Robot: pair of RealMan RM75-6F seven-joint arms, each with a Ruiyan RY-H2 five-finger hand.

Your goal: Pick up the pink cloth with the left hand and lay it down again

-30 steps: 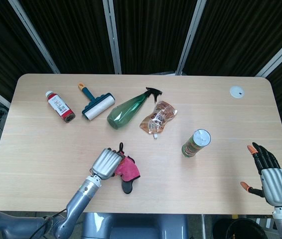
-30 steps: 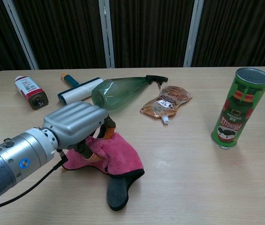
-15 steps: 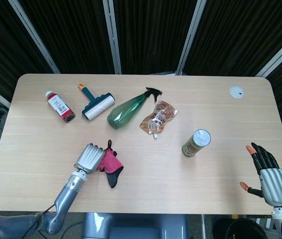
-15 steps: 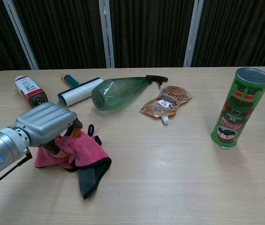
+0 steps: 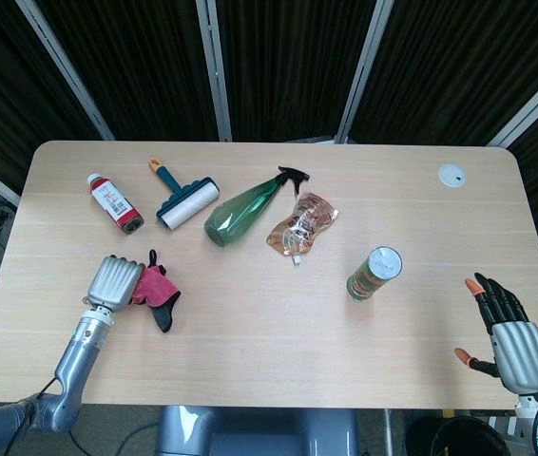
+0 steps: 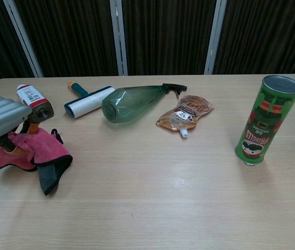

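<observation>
Dragged leftward since the earlier frame, the pink cloth (image 6: 28, 151) now sits bunched near the table's (image 5: 278, 313) front left, the left hand (image 5: 115, 282) curled over it and gripping it. Right hand (image 5: 511, 332) waits at the front right, fingers spread, holding nothing. Farther back lie can (image 5: 374, 273), pouch (image 5: 299, 225), bottle (image 5: 245, 209), roller (image 5: 185, 201)

Table's (image 5: 269, 323) got a red-and-white bottle (image 5: 114, 201) lying next to a lint roller (image 5: 185, 202) with an orange-tipped handle. Then a green spray bottle (image 5: 246, 208) on its side, right beside a clear refill pouch (image 5: 301, 224), and a green Pringles can (image 6: 266, 121) standing upright well off to the right.
</observation>
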